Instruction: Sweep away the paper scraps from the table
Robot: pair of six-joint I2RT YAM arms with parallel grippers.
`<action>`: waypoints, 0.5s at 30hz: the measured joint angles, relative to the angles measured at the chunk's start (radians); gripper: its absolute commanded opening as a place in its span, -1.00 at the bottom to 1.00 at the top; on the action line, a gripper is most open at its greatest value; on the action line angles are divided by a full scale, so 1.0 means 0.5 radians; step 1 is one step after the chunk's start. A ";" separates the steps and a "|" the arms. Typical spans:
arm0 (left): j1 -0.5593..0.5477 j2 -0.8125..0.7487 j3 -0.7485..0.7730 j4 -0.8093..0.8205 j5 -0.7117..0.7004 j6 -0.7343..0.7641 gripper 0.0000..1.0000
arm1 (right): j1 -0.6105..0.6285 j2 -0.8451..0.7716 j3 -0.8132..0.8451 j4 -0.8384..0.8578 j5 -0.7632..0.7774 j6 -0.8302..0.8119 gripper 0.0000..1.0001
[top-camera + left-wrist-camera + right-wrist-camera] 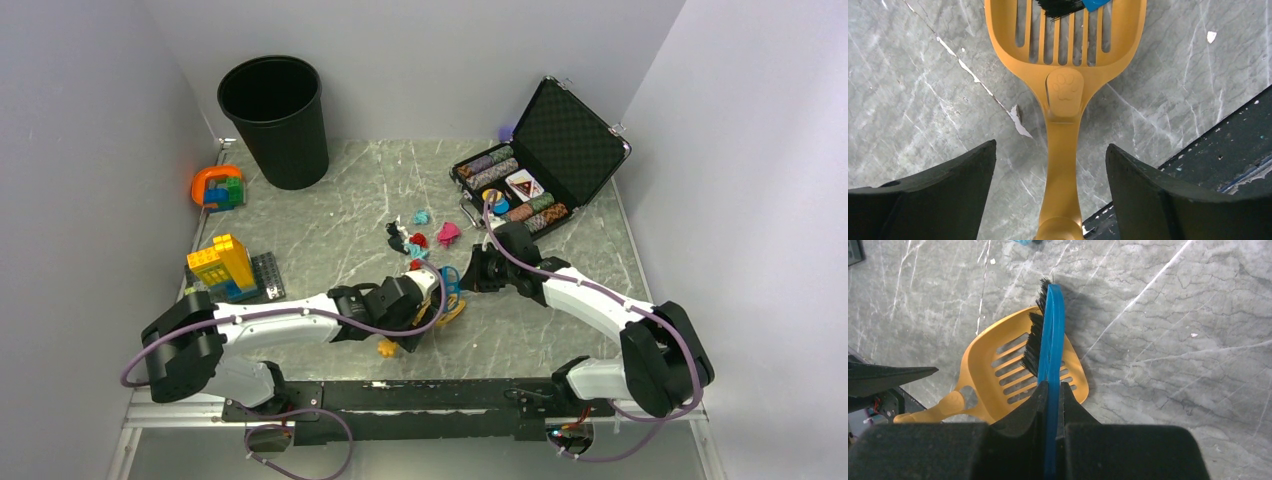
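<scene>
Against table (923,75), left wrist alone: scoop's (1062,150) paw-print (1064,90)

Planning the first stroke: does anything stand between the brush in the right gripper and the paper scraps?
Nothing visible does. Only bare table lies between the blue brush and the paper scraps beyond it. The orange slotted scoop sits under the brush, on the near side.

Left wrist: scoop (1064,95) front cut by top edge, handle end by bottom edge. Brush (1063,7) shows only bristle tuft and blue corner at top edge.
Right wrist: brush handle held in right gripper (1052,387) jaws; gripper covers scoop's near side.
Scraps (420,240): too small to count, top view.
Top view: scoop mostly under left arm (280,322).
</scene>
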 measured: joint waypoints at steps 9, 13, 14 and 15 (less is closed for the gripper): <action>-0.006 0.022 -0.031 0.085 -0.029 -0.017 0.10 | 0.000 0.013 0.012 -0.002 -0.014 -0.019 -1.00; -0.011 0.125 -0.013 0.096 -0.028 -0.028 0.12 | 0.000 0.025 0.020 -0.002 -0.021 -0.021 -1.00; -0.014 0.143 -0.013 0.096 -0.027 -0.030 0.11 | 0.000 0.026 0.020 -0.002 -0.022 -0.021 -1.00; -0.015 0.151 -0.013 0.095 -0.027 -0.031 0.05 | 0.000 0.027 0.021 -0.002 -0.023 -0.021 -1.00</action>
